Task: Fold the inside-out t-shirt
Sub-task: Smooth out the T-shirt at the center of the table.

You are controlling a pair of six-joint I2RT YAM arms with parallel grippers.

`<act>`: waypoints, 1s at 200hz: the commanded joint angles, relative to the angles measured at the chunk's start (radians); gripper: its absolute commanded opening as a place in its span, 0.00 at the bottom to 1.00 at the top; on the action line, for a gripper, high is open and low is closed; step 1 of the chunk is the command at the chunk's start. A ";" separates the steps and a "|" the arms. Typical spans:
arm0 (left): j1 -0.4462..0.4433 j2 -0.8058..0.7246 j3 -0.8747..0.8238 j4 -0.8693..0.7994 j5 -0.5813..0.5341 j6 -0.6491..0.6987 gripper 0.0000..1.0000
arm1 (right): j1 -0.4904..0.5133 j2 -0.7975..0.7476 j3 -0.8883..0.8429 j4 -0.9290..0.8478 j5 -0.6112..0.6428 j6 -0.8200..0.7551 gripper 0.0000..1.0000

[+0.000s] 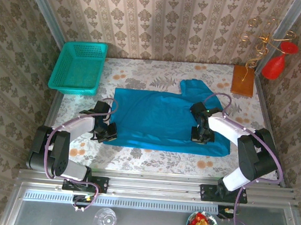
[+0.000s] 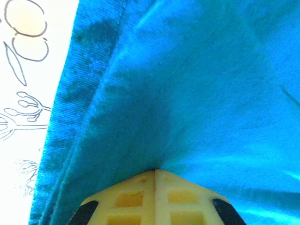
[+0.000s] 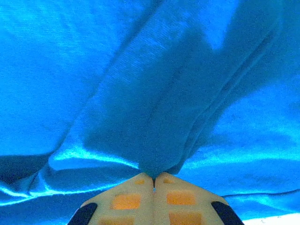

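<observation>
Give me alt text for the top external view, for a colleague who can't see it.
A plain blue-teal cloth t-shirt lies spread on a floral-patterned table, the left tool gripping its left near edge and the right tool gripping cloth towards its right side. A teal plastic mesh basket sits at the far left, a brown rectangular block far right.

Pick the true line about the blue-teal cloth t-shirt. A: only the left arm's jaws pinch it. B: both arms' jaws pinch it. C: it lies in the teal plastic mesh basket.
B: each wrist view shows closed jaws with a fold of the blue-teal cloth t-shirt nipped between them.
</observation>
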 commanded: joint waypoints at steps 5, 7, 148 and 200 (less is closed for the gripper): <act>0.013 -0.008 -0.020 -0.057 -0.056 0.017 0.01 | -0.003 -0.033 0.078 -0.041 0.013 0.000 0.00; 0.013 -0.008 -0.020 -0.058 -0.057 0.017 0.01 | -0.003 -0.033 0.083 -0.042 0.014 -0.001 0.00; 0.013 -0.069 -0.051 -0.067 -0.077 -0.013 0.01 | -0.043 0.177 0.349 -0.112 -0.011 -0.124 0.40; 0.013 -0.078 -0.031 -0.080 -0.074 -0.013 0.02 | -0.134 -0.005 0.182 -0.014 -0.155 -0.070 0.59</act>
